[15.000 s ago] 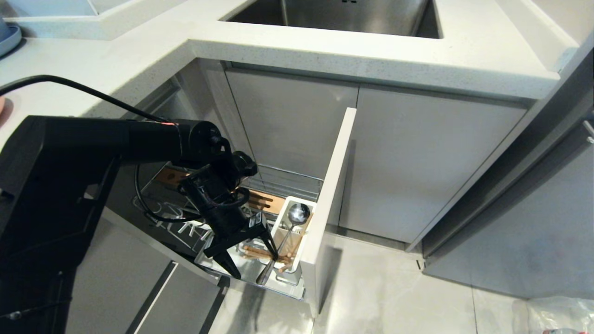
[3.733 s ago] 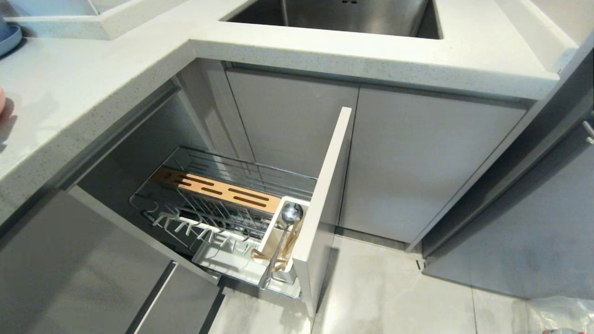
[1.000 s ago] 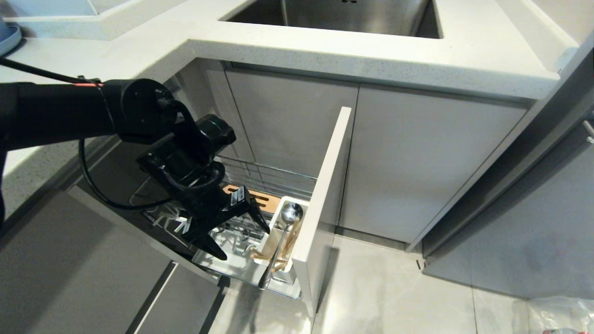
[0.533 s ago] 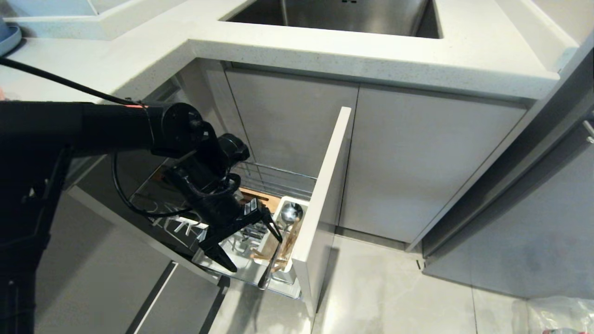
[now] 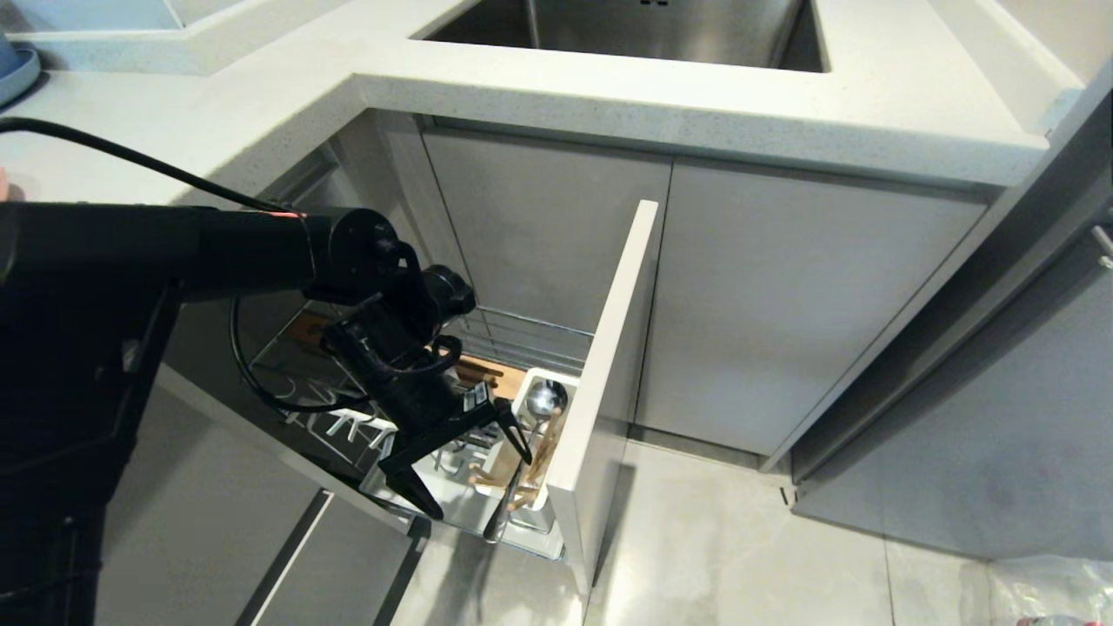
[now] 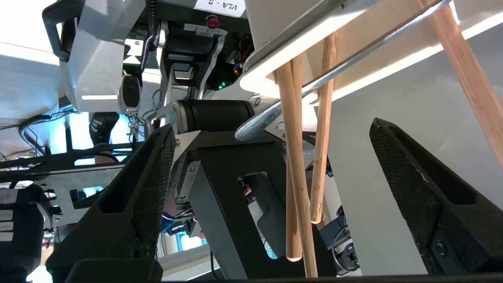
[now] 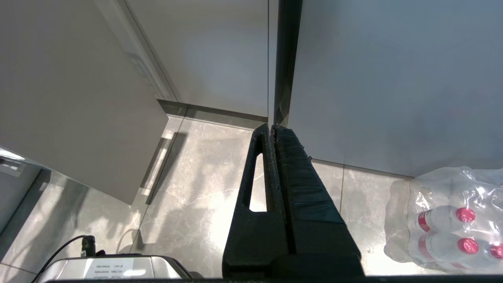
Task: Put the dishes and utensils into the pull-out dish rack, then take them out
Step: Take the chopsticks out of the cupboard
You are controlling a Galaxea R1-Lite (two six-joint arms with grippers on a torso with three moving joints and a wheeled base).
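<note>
The pull-out dish rack (image 5: pixel 530 341) stands drawn out on its pale grey cabinet front (image 5: pixel 609 374). In its white utensil cup (image 5: pixel 556 377) lean the wooden chopsticks (image 5: pixel 532 476) and the metal spoon (image 5: pixel 543 398). My left gripper (image 5: pixel 478 485) hangs open just left of the cup, fingers spread wide. In the left wrist view the chopsticks (image 6: pixel 294 177) and the spoon handle (image 6: pixel 267 118) lie between the two open fingers (image 6: pixel 157 165), not gripped. My right gripper (image 7: pixel 273 127) is shut and empty, parked roughly level. The dishes are out of view.
The white countertop (image 5: pixel 696 113) with a steel sink (image 5: pixel 643 26) overhangs the rack. A blue plate rim (image 5: pixel 17 69) shows at the far left. A slotted wooden strip (image 5: pixel 491 376) runs along the rack. A pack of water bottles (image 7: pixel 444 220) sits on the tiled floor.
The left arm has come down and to the right, bringing its gripper from over the rack's wires to beside the utensil cup. The fingers have spread a little wider. The utensils have not moved.
</note>
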